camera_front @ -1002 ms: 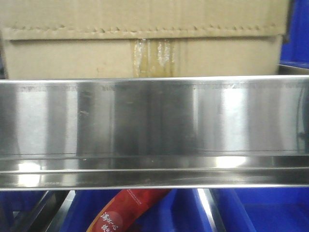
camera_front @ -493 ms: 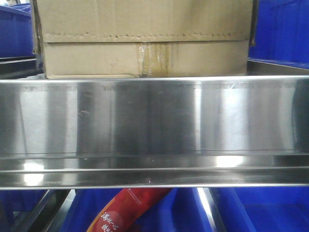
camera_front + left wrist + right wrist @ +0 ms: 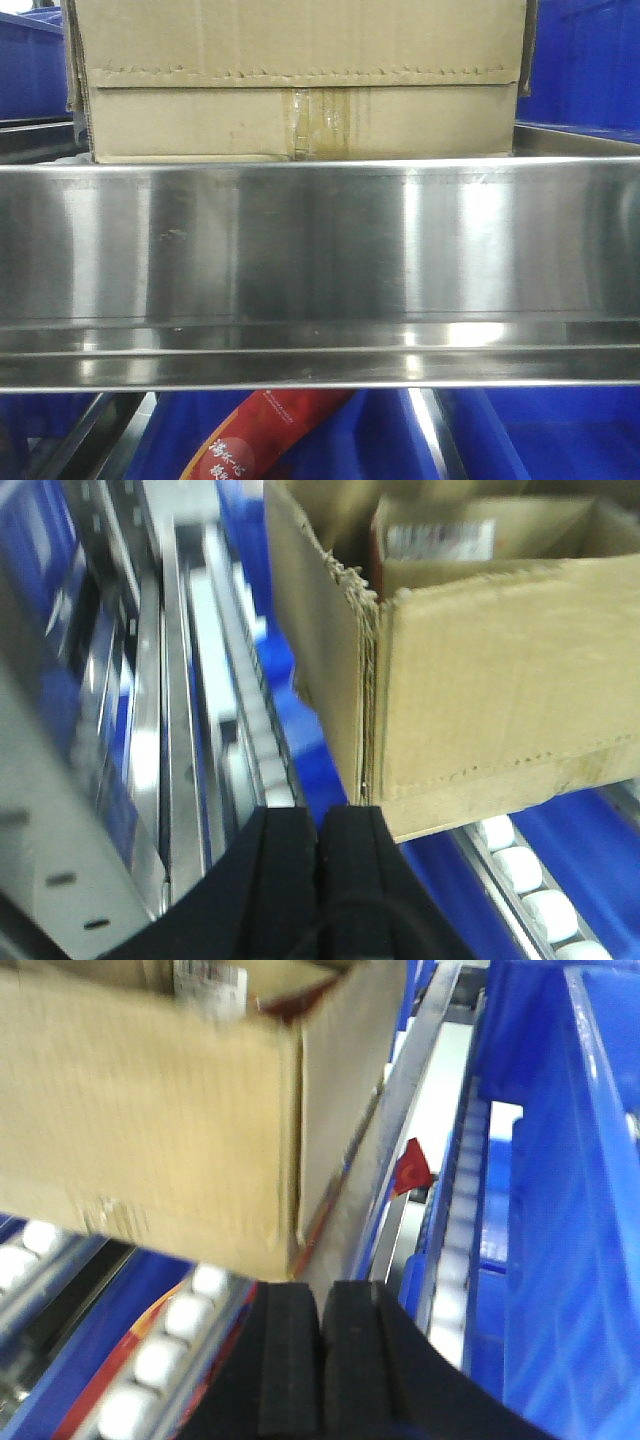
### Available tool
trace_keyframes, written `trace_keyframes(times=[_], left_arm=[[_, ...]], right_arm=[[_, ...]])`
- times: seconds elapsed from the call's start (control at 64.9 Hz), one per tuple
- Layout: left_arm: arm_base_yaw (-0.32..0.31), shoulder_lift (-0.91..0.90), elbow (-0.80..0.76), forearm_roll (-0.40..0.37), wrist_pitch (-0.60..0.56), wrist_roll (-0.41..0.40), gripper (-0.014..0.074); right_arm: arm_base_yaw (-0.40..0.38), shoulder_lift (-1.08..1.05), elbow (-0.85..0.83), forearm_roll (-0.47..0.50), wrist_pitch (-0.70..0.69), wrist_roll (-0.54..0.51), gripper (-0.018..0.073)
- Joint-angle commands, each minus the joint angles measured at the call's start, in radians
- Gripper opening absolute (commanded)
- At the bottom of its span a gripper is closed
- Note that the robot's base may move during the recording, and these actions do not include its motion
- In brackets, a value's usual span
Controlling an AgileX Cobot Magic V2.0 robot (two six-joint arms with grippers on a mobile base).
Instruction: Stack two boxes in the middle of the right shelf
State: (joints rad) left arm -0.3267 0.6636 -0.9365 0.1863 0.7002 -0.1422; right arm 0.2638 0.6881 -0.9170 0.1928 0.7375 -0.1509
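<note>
In the front-facing view, a brown cardboard box [image 3: 300, 85] sat on the stainless-steel shelf [image 3: 320, 250], its lower edge just behind the shelf's broad mirror-like front lip, with a jagged strip line running across its face and a stained seam at the centre. Only one box could be made out there; its top was cut off by the frame. Blue bins [image 3: 580, 60] stood to either side behind it, more blue showed below the shelf, and a red packet [image 3: 255, 440] with printed characters lay beneath the lip. In the left wrist view, the left gripper [image 3: 320, 880] had its two black fingers pressed together with nothing between them, its tips just beside the box's [image 3: 470, 680] near lower corner. The box's top was open, and it rested over white roller tracks [image 3: 520, 875] above blue bins. In the right wrist view, the right gripper [image 3: 320, 1360] was likewise clenched with nothing in its grasp, close under the opposite lower corner of the box [image 3: 190, 1120]. White rollers [image 3: 160, 1360] ran beneath it, and a blue bin [image 3: 560, 1190] stood to the right.
</note>
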Motion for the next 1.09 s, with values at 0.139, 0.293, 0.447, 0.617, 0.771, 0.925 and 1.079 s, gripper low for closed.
trace_keyframes(times=[0.139,0.293,0.447,0.617,0.771,0.925,1.079], left_arm=[[0.001,-0.280,0.291,-0.031,-0.223,0.000,-0.0111],[0.001,-0.414,0.427,-0.059,-0.315,0.000,-0.0111],[0.001,-0.496,0.488,-0.059,-0.334,0.000,-0.0111],[0.001,-0.518,0.488,-0.059,-0.328,0.000,-0.0111],[0.001,-0.518,0.488,-0.059,-0.330,0.000,-0.0111],[0.001,-0.518,0.488,-0.059,-0.330,0.000,-0.0111],[0.001,-0.518,0.488,-0.059,-0.330,0.000,-0.0111]], right_arm=[[-0.002,-0.266,0.309,-0.011,-0.268,-0.037,-0.0167],[-0.002,-0.384,0.442,-0.011,-0.342,-0.037,-0.0167],[-0.002,-0.418,0.473,-0.011,-0.342,-0.037,-0.0167],[-0.002,-0.418,0.473,-0.011,-0.358,-0.037,-0.0167],[-0.002,-0.418,0.473,-0.011,-0.356,-0.037,-0.0167],[-0.002,-0.418,0.473,-0.011,-0.356,-0.037,-0.0167],[-0.002,-0.418,0.473,-0.011,-0.356,-0.037,-0.0167]])
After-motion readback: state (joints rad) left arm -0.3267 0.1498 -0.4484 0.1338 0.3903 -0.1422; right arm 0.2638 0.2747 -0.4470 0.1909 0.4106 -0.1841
